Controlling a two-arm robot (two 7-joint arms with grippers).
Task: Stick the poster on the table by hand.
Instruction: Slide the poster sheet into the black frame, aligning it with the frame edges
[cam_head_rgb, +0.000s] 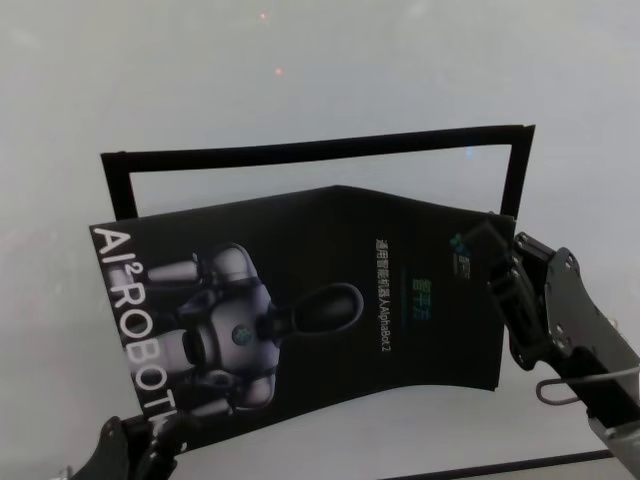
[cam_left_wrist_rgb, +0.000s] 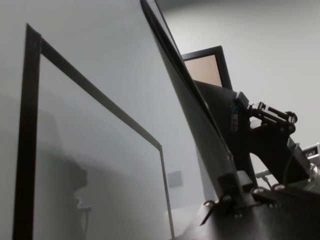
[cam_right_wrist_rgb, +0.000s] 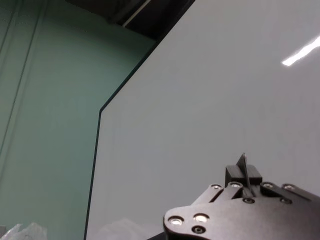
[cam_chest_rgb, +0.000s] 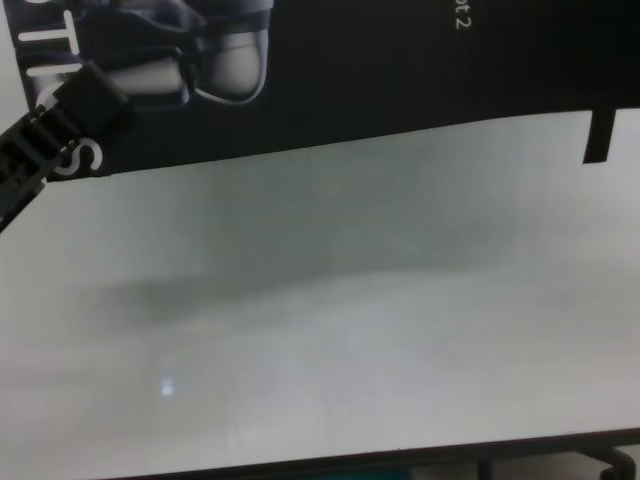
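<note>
The poster is a black glossy sheet with a grey-white robot picture and white letters. It hangs bowed over the white table. My left gripper is shut on its near left corner, and shows as ribbed black links in the chest view. My right gripper is shut on its right edge. In the left wrist view the poster runs edge-on into my left gripper. In the right wrist view only a thin sliver of the poster shows at my right gripper.
Narrow black strips lie on the table as a three-sided frame behind the poster, with side strips at left and right. The table's dark front edge runs along the bottom of the chest view.
</note>
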